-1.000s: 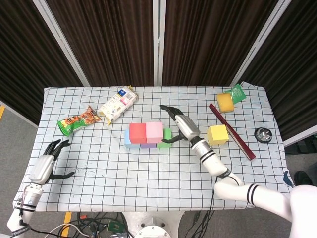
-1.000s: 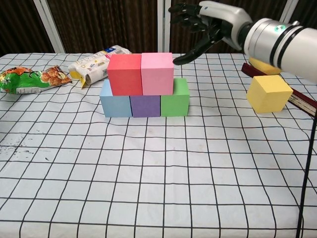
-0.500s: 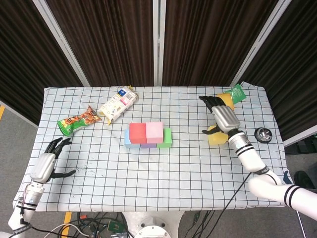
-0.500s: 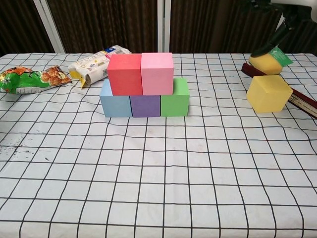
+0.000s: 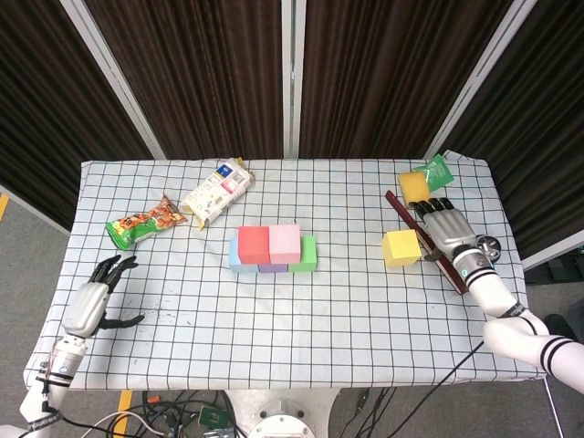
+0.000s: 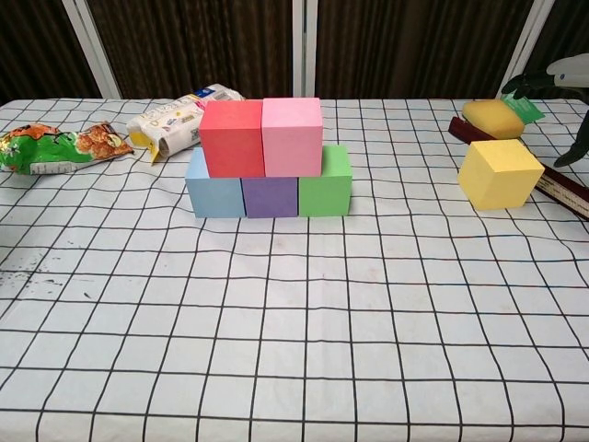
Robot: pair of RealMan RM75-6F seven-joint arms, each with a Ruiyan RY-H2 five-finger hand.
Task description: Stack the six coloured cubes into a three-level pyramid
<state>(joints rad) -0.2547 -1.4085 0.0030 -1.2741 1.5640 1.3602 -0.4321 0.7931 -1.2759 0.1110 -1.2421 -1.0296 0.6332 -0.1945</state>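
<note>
Dark curtain panels with pale vertical posts back the scene; grey floor shows round the tabletop [image 5: 274, 319], which wears a white cloth with a black grid.

Edges and room: the whole near half of the cloth is bare grid, open for moving. Left hand [image 5: 91, 303] sits at the near-left corner, fingers spread wide, holding nothing. Right hand [image 5: 444, 228] is over the right side, just right of the yellow cube [image 5: 401, 247], fingers fanned apart, gripping nothing; whether it touches the cube, can't tell. Chest view catches its fingers, thumb and part of the hand's back at the right frame edge.

Cubes: five are stacked mid-table. Bottom row, flush side by side: blue cube [image 6: 213, 191], purple cube [image 6: 270, 196], green cube [image 6: 326, 181]. Second row on top: red cube [image 6: 232, 138] and pink cube [image 6: 292, 136], touching each other, faces square to the camera. Top level has no cube. Yellow cube stands alone on the cloth, well apart to the right of the stack, turned slightly so a corner edge faces the chest camera. All matte, solid colour, same size.

Clutter: dark red bar [image 5: 425, 240] runs diagonally behind the yellow cube towards the right edge. Yellow sponge [image 5: 413, 188] with a green packet [image 5: 434, 172] at the far-right corner. Small dark round thing [image 5: 486, 247] at the right edge. White pack [image 5: 216, 192] and green-orange snack bag [image 5: 145, 222] far left.
</note>
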